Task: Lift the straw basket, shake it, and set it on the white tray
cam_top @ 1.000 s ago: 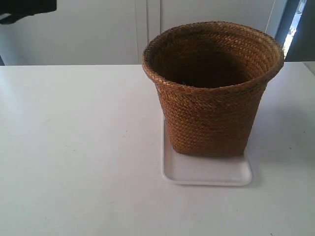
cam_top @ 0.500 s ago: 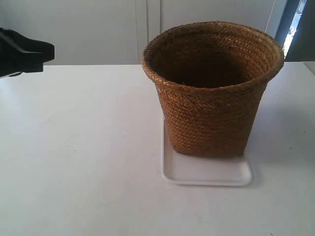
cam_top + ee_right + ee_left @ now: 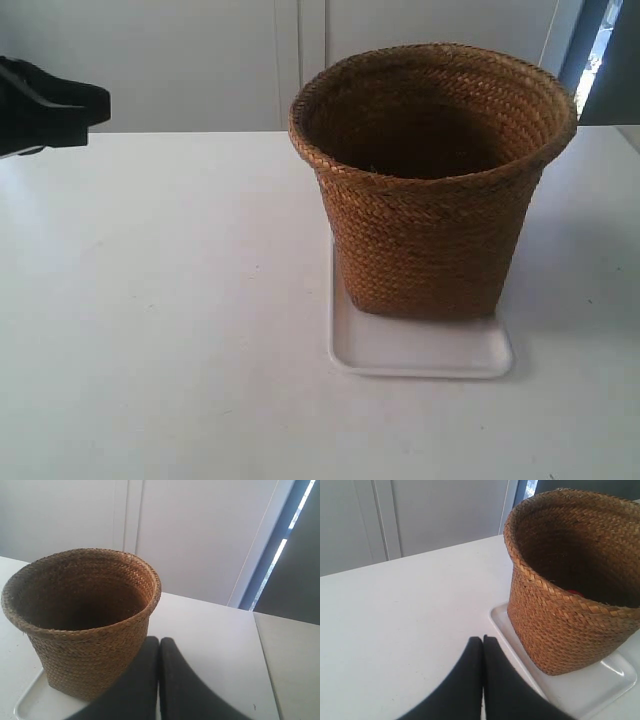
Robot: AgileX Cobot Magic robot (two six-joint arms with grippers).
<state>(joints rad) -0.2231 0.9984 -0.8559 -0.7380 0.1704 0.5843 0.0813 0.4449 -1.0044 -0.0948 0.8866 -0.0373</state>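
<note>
The straw basket stands upright on the white tray. The left pincer and the right pincer are fully closed and hold nothing.

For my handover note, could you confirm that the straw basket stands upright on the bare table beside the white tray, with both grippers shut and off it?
Not quite: the straw basket stands upright on the white tray, not beside it on the table, as the exterior view shows. The rest holds: the left gripper and the right gripper are shut and off it.
</note>
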